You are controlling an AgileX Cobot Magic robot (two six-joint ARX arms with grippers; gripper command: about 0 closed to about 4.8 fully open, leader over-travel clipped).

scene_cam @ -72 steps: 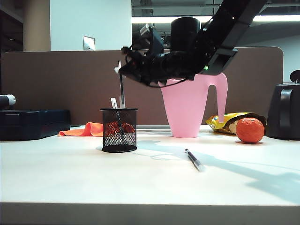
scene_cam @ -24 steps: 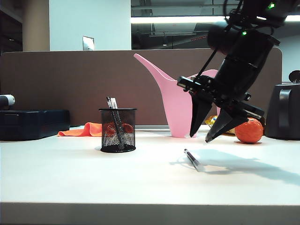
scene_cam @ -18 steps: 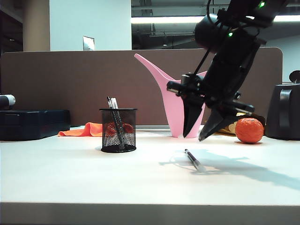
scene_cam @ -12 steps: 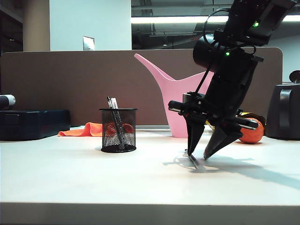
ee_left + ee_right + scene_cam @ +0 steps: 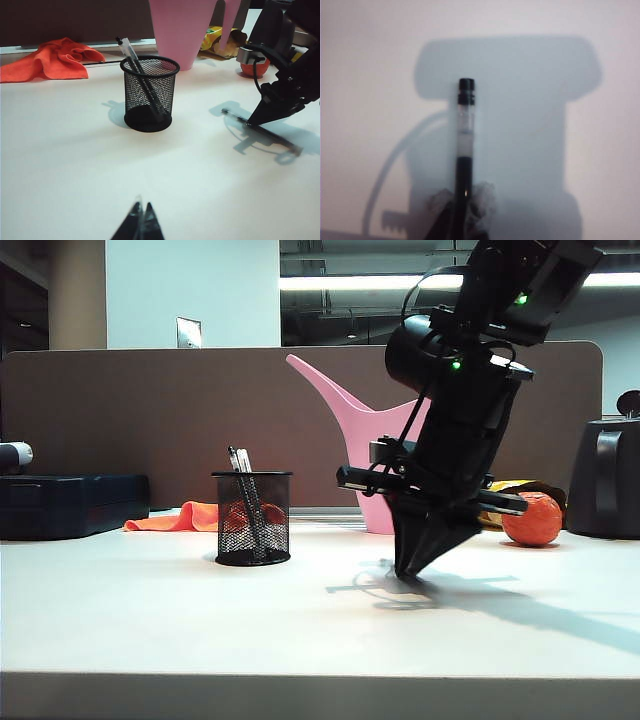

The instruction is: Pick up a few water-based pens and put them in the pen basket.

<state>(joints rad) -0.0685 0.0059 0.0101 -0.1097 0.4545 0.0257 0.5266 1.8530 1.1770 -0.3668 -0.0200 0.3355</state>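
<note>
- Here, right gripper (image 5: 408,570) down at the counter (image 5: 200,620), fingers clamped on a water-based pen (image 5: 464,150) lying flat.
- Left gripper (image 5: 140,225) low over the near counter, fingers together, holding nothing.
- Two pens (image 5: 142,80) upright-tilted inside the pen basket (image 5: 254,518).
- No legible writing anywhere.

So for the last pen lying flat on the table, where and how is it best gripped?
Across the slim barrel near its middle, from straight above: the pen lies flat on the table, so only its sides are free. The right gripper is shut on it that way. The left gripper is shut, away from it.
</note>
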